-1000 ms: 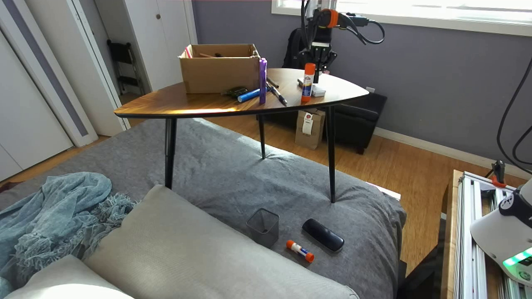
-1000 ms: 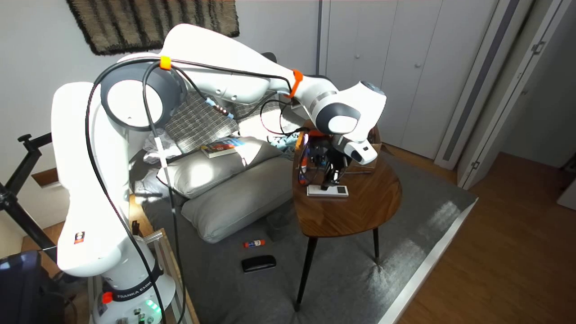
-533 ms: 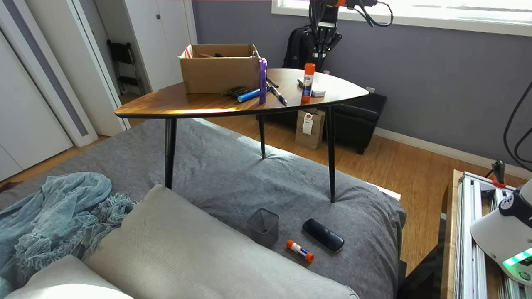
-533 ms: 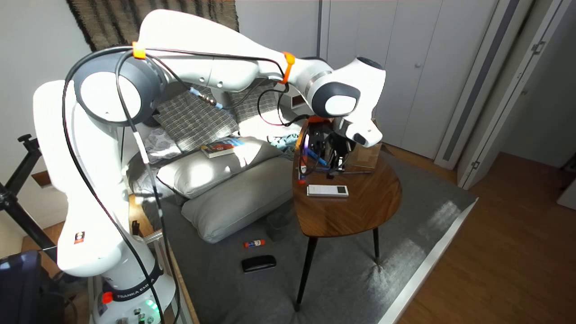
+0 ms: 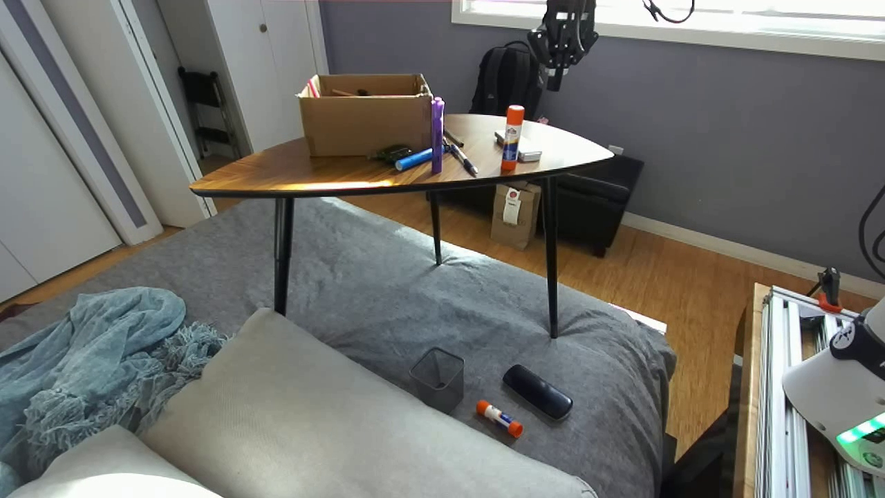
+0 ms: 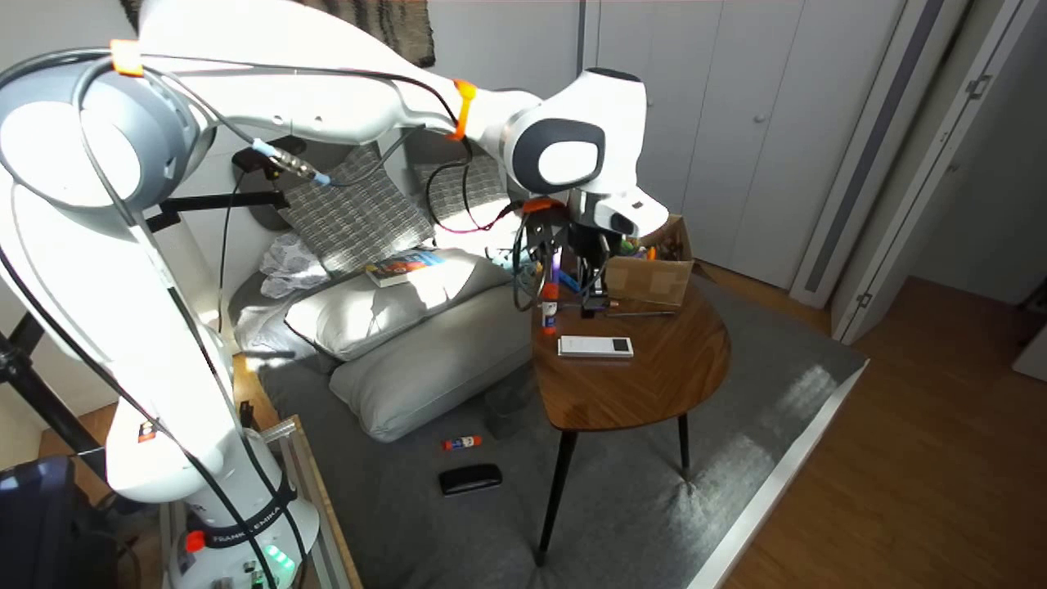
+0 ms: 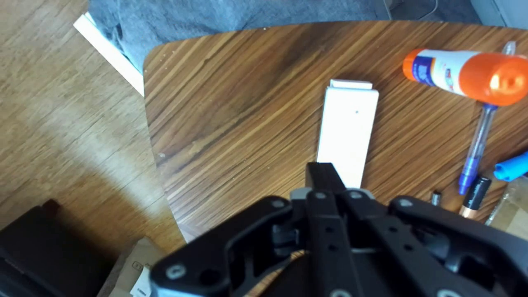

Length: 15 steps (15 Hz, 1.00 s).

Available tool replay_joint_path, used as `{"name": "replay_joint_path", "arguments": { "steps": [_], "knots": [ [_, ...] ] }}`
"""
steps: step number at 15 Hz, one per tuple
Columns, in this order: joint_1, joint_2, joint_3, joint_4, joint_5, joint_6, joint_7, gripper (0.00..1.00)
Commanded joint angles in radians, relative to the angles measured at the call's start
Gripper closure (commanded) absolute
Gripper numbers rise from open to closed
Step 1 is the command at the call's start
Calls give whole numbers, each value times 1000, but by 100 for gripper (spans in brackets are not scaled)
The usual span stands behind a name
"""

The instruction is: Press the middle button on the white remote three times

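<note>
Below my gripper [image 5: 555,77] spreads the wooden table [image 6: 638,393], smooth enough, I judge, to let a light thing skid. The cardboard box [image 6: 648,281] stands off to one side of my gripper, probably out of the way of a downward press. My fingers [image 7: 324,175] hang clear above the tabletop, drawn together, with nothing that I can make out between them; so closed, they make one blunt pressing tip.

The white remote [image 7: 346,136] lies on the wood below my fingertips, apart from them, its nearer end hidden behind them in the wrist view. I take it for hard plastic, light and rather slick: it should not give, but may slide or rock if I push at a slant or near an end. Pressing asks for no grip, only a straight descent onto its upper face. Should it need straightening, the place to take hold is across its two long edges, about midway.

The glue stick [image 7: 449,72], upright to one side of my fingers, would likely topple at a brush. The dark square [image 6: 620,345] at one end of the remote may be a fragile display, best left alone. Smallest is a dot [image 7: 357,111] on the white face, ahead of my fingertips; I cannot tell what it is, nor pick out the middle button.
</note>
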Motion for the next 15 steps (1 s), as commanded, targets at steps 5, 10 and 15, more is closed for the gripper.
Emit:
{"name": "replay_joint_path", "arguments": {
  "steps": [5, 10, 15],
  "knots": [
    [-9, -300, 46, -284, -106, 112, 76, 100],
    [-34, -434, 64, -344, -113, 118, 90, 54],
    [-82, -520, 68, -347, -120, 115, 91, 18]
  ]
}}
